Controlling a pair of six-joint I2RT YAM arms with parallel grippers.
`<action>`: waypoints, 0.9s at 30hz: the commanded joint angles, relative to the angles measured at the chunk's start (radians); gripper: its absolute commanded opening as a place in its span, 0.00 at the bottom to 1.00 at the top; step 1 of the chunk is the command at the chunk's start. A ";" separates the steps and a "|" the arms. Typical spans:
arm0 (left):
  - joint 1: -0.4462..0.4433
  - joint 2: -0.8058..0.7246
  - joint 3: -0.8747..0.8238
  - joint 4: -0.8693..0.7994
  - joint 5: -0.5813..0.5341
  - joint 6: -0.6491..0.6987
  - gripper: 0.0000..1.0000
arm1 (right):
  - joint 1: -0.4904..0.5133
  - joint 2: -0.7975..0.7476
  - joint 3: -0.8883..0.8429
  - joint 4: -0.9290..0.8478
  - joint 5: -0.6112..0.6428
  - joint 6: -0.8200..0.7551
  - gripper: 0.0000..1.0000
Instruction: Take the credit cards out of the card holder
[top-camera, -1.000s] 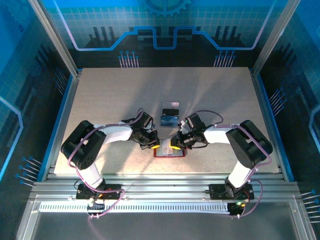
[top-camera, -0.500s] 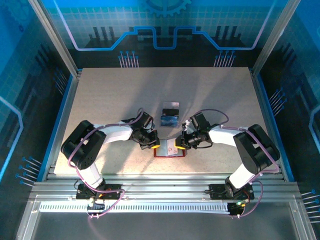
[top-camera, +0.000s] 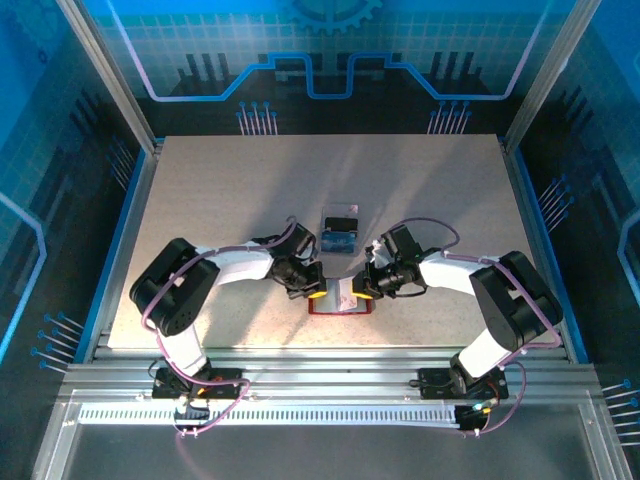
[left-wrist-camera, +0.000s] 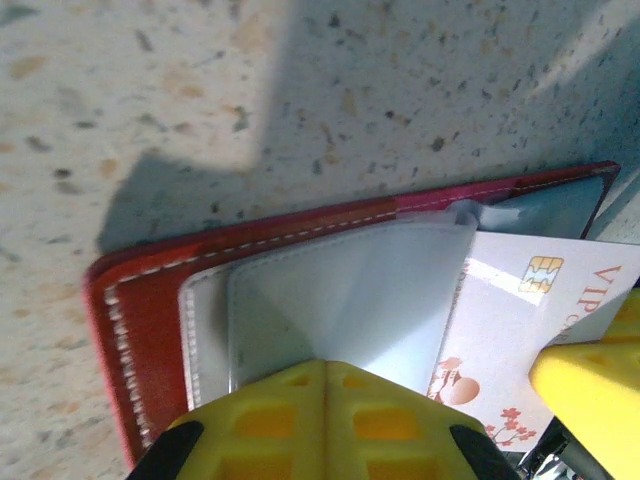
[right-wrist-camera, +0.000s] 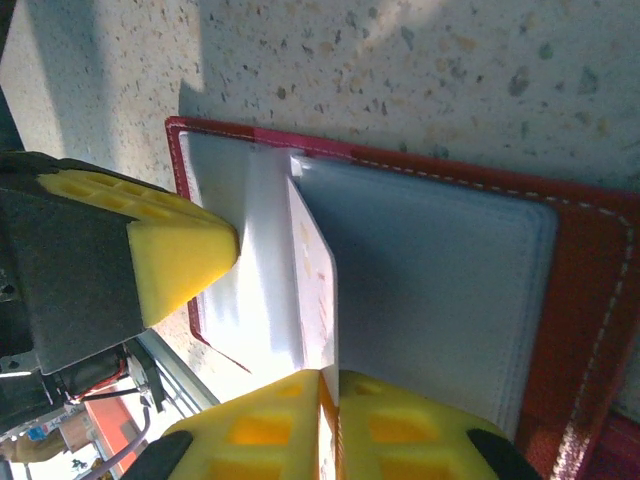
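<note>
One speckled desk (top-camera: 250, 190) amid blue walls (top-camera: 60, 150) bears the card holder (left-wrist-camera: 140, 300); left claw (left-wrist-camera: 325, 378) together, right claw (right-wrist-camera: 330, 385) clamping a pink card (right-wrist-camera: 312, 270)

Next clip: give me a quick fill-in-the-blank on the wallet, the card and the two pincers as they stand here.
1. The small dark red two-leaf wallet lies ___ on the speckled table.
2. The pale pink plastic card with a gold chip bears the letters ___.
3. The right pincer is shut on the edge of that ___.
4. The left pincer, jaws ___, touches the wallet's greyish pocket.
Missing words: open; VIP; card; shut.
</note>
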 joint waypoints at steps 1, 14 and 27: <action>-0.018 0.035 0.030 -0.025 0.005 -0.010 0.07 | -0.011 -0.017 -0.012 -0.014 0.001 -0.005 0.12; -0.029 0.024 0.071 -0.050 -0.013 -0.006 0.08 | -0.012 -0.049 0.017 -0.043 0.000 -0.010 0.12; 0.044 -0.140 0.000 -0.075 -0.074 0.015 0.11 | -0.017 -0.114 0.193 -0.430 0.102 -0.324 0.09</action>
